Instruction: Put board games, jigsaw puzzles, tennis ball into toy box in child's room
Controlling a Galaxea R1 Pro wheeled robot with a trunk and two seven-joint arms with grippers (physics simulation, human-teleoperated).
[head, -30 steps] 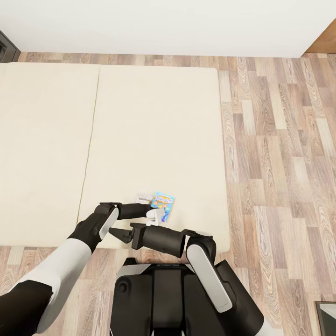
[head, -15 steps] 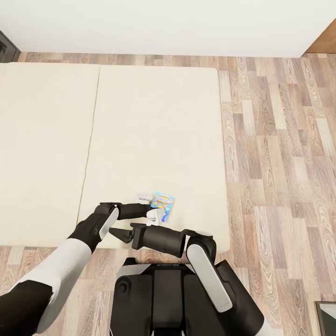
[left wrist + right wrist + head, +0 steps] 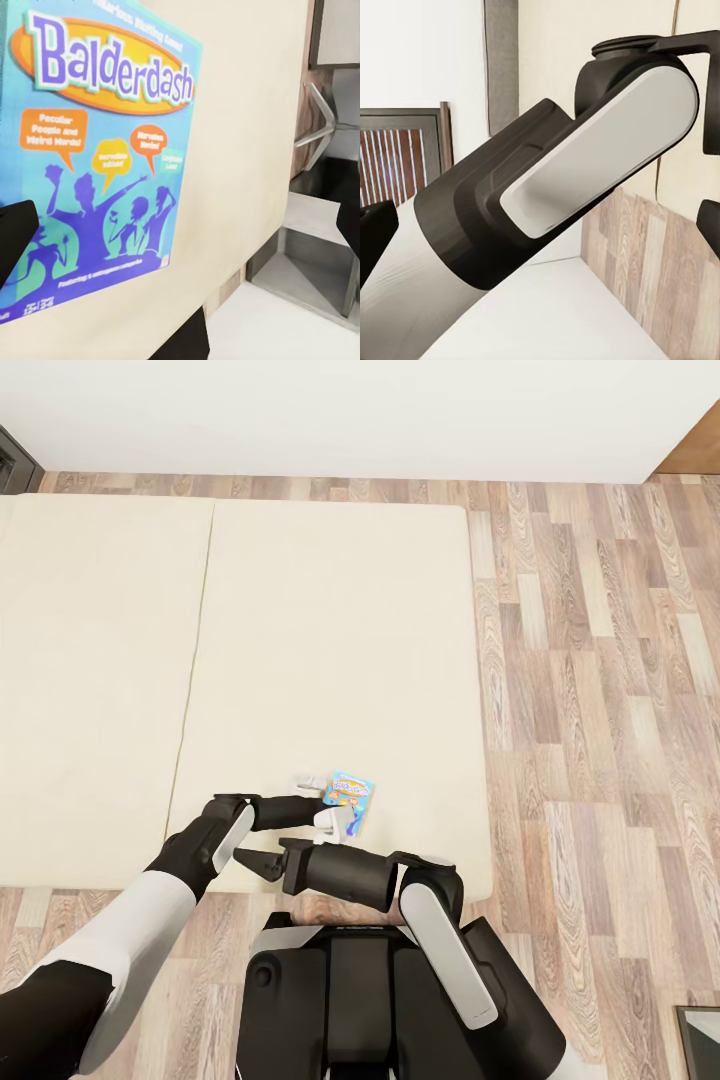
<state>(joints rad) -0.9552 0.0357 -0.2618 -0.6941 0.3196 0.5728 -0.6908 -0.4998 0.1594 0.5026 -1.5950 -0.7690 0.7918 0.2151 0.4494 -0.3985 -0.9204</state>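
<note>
One small blue printed card board game (image 3: 349,797) lying flat near the beige two-part bed's (image 3: 330,640) near edge, left tool (image 3: 318,803) spread, not touching it; right tool (image 3: 250,859) released, nearer, crossing beneath.

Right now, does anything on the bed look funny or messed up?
Nothing looks messed up. The blue Balderdash game box lies flat, a bit askew, near the mattress edge, with the left gripper right beside it.

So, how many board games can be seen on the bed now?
1: the blue board game lies near the bed's front edge, at the left gripper. Another may be hidden behind the arms.
</note>
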